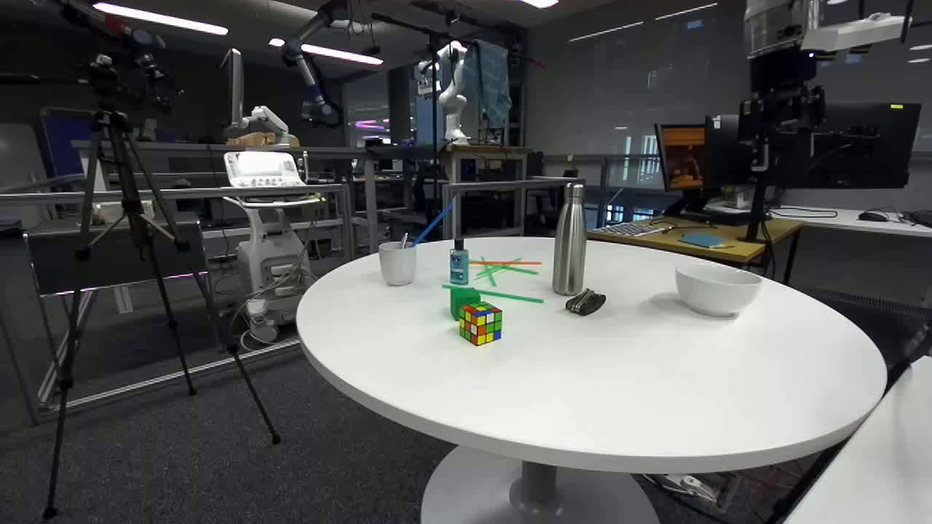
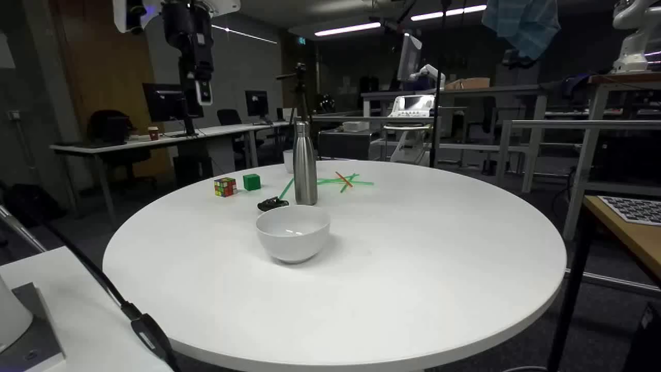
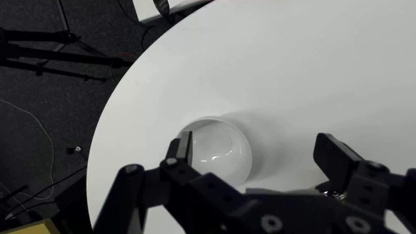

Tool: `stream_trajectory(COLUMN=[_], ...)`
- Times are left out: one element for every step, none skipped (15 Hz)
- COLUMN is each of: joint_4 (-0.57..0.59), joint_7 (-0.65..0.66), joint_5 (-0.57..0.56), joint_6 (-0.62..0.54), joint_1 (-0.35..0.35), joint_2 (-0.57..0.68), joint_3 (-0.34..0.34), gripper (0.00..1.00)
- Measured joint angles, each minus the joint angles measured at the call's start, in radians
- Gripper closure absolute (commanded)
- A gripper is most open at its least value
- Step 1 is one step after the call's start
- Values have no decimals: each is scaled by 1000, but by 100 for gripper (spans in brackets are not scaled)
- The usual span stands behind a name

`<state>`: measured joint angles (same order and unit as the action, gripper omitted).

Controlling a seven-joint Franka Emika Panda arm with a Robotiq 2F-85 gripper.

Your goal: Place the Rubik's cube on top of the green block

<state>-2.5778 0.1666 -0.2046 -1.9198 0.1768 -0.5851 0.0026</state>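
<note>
The Rubik's cube [image 1: 480, 324] sits on the round white table in an exterior view, partly covering the plain green block [image 1: 460, 300] behind it. In an exterior view the Rubik's cube [image 2: 225, 187] and the green block [image 2: 251, 182] stand side by side on the table with a small gap between them. My gripper [image 3: 254, 138] is open and empty in the wrist view, its fingers wide apart high above the table near the white bowl. The gripper also shows raised in an exterior view [image 2: 203, 93]. The cube and block are not visible in the wrist view.
A white bowl [image 3: 221, 146] lies below my gripper. A steel bottle [image 1: 569, 240] and a dark folded tool [image 1: 585, 302] stand between bowl and cube. A blue bottle [image 1: 459, 265], a white cup [image 1: 397, 263] and green sticks [image 1: 502, 295] are behind the block.
</note>
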Motion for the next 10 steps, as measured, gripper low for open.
stream_trajectory(joint_4=[0,0,0,0,0,0,0,0,0,0], joint_7=[0,0,0,0,0,-1,-3,-6,-7,-8], joint_5=[0,0,0,0,0,0,0,0,1,1], joint_6=[0,0,-2,-6,-13,-24,-39,-59,-80,-99], joint_1=[0,0,-1,-1,-3,-7,-12,-19,-28,-39], joint_2=[0,0,0,0,1,4,8,15,25,36], joint_3=[0,0,-1,-1,-1,-1,-1,-1,0,0], gripper=[0,0,0,0,0,0,0,0,0,0])
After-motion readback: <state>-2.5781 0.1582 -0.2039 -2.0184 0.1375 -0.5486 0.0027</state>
